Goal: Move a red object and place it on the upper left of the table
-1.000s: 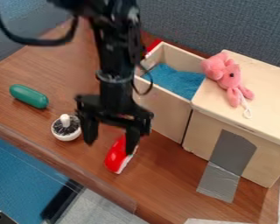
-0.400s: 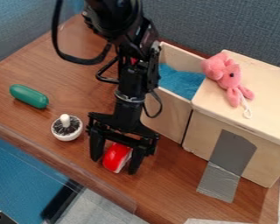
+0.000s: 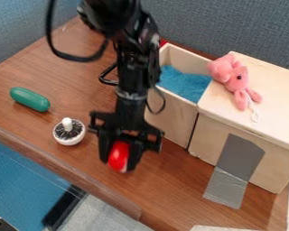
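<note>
Camera view: your arm comes in from the top edge, and the end effector (image 3: pixel 118 165) hangs over the near part of the table (image 3: pixel 183 180), left of centre in the frame. You have it closed down on the red object (image 3: pixel 118 154), one finger on each side, gap only as wide as the piece. The red object sits upright-ish between the fingers, lower end poking out near the tips. Can't tell you whether it touches the table or hangs just above it. It's near the front edge, not at the upper left. Left of the end effector you've got a round white piece (image 3: pixel 63 141) with a dark top and a pale knob, near but apart. Farther up-left, a green capsule-shaped thing (image 3: pixel 30 99) lies on its side, well apart from the red object. Right of the arm: open wooden box (image 3: pixel 171 113), blue cloth (image 3: pixel 184 83) inside. Flat wooden top (image 3: pixel 270 85) adjoins it, pink plush toy (image 3: pixel 237 81) lying on that near the box opening, white string (image 3: pixel 254 113) by it. Grey tape (image 3: pixel 231 167) runs from the wooden front down onto the table. Grey-blue panel (image 3: pixel 231 22) stands behind.
</note>
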Robot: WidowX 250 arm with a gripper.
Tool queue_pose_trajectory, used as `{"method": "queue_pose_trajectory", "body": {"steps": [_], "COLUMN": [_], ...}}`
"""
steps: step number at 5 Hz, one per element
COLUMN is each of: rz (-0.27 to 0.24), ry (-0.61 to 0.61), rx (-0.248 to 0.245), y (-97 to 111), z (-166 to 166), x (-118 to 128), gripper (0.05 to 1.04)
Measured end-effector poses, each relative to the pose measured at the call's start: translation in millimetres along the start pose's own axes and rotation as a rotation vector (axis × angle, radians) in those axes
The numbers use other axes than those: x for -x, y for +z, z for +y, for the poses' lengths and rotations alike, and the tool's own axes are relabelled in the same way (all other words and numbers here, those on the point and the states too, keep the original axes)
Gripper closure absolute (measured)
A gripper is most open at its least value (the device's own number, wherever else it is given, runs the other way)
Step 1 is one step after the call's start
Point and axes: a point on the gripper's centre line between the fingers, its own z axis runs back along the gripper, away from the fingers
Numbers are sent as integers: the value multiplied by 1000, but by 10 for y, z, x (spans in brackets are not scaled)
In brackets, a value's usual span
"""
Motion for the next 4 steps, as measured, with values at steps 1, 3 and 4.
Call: {"method": "queue_pose_trajectory", "body": {"steps": [1,3,4], "rz": [-141,-262,-279], "ry": [24,194,275], "rx": [18,46,52], "y": [374,810,887], "z": [192,834,1126], "x": [-29,-449,-795], "gripper": [517,517,517]}}
